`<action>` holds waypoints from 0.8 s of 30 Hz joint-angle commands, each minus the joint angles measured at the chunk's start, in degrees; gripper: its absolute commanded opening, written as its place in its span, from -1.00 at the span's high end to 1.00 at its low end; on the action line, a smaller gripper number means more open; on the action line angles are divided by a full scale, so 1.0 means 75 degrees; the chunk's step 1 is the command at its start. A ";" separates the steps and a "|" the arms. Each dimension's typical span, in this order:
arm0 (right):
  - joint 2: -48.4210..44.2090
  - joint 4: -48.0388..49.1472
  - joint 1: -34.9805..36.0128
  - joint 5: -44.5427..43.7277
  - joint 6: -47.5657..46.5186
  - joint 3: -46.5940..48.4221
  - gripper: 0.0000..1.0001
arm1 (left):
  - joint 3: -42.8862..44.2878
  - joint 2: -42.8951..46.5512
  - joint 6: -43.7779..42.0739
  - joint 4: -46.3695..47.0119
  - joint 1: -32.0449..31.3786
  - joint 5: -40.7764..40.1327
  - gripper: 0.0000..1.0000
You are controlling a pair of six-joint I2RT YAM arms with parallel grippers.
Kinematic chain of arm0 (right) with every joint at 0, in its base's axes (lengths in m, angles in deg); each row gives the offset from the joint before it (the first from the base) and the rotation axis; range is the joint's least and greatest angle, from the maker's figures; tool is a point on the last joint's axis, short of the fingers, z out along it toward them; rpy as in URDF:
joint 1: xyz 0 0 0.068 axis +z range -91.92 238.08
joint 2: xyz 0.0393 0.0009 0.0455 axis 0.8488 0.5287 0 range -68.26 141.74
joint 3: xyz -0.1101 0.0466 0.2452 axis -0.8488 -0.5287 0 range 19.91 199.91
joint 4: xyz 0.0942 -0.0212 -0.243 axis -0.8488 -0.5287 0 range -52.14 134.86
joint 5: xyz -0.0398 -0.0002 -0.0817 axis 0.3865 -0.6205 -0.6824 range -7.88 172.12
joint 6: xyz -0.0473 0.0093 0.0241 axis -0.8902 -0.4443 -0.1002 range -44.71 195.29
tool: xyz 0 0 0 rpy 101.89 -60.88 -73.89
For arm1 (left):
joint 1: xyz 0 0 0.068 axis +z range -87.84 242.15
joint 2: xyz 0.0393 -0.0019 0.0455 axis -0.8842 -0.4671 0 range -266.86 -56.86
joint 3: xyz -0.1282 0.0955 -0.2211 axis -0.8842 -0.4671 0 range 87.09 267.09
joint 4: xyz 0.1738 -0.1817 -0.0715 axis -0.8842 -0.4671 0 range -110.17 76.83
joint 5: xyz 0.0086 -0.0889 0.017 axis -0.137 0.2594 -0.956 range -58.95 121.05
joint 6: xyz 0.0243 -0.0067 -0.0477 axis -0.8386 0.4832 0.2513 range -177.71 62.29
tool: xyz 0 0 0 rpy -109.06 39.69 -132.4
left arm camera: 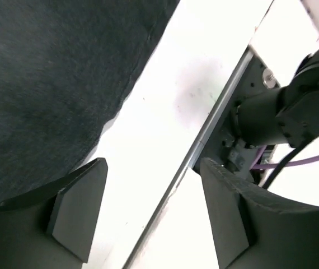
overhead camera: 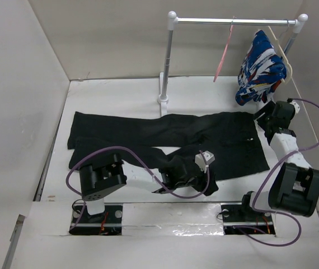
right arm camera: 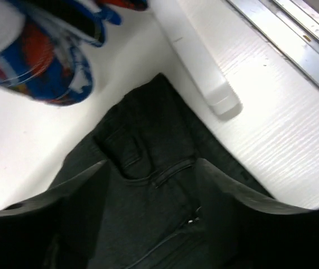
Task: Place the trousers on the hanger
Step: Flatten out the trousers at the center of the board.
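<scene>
Trousers (overhead camera: 204, 133) beside patterned garment (overhead camera: 260, 64)

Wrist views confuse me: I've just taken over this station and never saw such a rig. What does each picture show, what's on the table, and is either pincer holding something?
The wide picture comes from a fixed camera above and behind two robot arms bolted at the near edge of the table. The other two pictures come from a camera on each wrist, looking out past that arm's own two fingers.

The black trousers are laid out across the table. At the back, a rail carries a thin pink hanger and a blue, white and red garment.

The left pincer is open over bare table beside the trousers' edge. The right pincer is open above the waistband end. Neither holds anything.
</scene>
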 commanded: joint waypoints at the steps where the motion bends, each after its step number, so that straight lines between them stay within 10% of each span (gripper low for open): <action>1: -0.0990 0.0174 0.0571 -0.0366 0.0043 -0.0267 -0.43 | -0.0139 0.1046 -0.0101 0.0202 0.0106 -0.0143 -0.31; 5: -0.2245 0.0490 0.1437 -0.0179 -0.0003 -0.1403 -0.38 | -0.0537 0.1973 0.0063 -0.0221 0.0492 -0.0823 -0.27; 11: -0.3523 0.0900 0.3767 0.0408 -0.0038 -0.2764 0.86 | -0.1345 0.3789 0.0894 -0.1730 0.1674 -0.3002 -0.23; 18: -0.2612 0.1310 0.6850 0.0209 -0.0098 -0.2636 0.80 | -0.2506 0.5115 0.1505 -0.2330 0.5398 -0.2234 -0.35; 24: -0.1499 0.1452 0.9168 -0.0775 0.0067 -0.2461 0.03 | -0.2905 0.5689 0.1435 -0.2750 0.7661 -0.1774 -0.35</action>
